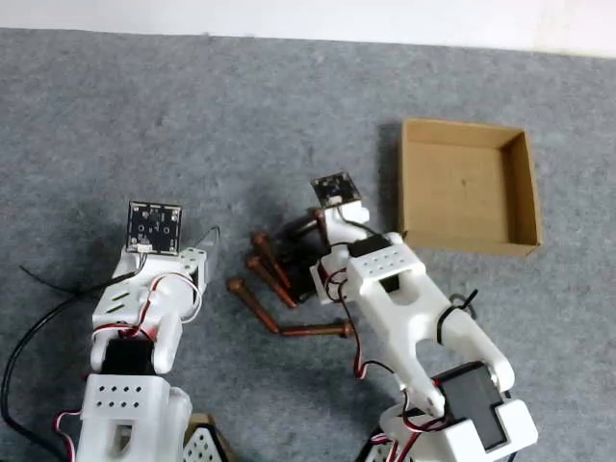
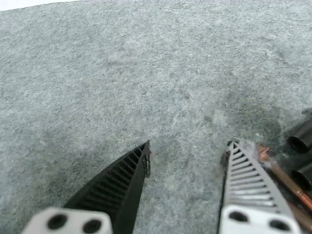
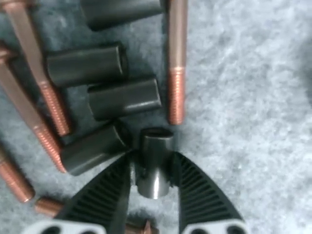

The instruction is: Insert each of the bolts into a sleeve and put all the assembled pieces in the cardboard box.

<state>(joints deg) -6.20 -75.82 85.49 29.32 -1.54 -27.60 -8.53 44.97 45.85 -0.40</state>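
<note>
Since the right claw (image 3: 153,157) clamps one sleeve (image 3: 155,168) amid others, we should lift it straight up; the box (image 1: 462,241) sits at the bolts' (image 1: 272,282) 2 o'clock, the left claw (image 2: 189,144) open at their 9 o'clock.

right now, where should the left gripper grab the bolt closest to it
Take the bolt on its smooth shank near the head, from above, closing across its length. It lies flat on the mat as the outermost of the row, so the side toward the open left gripper is free, and the threaded tip is left bare for a sleeve.
</note>
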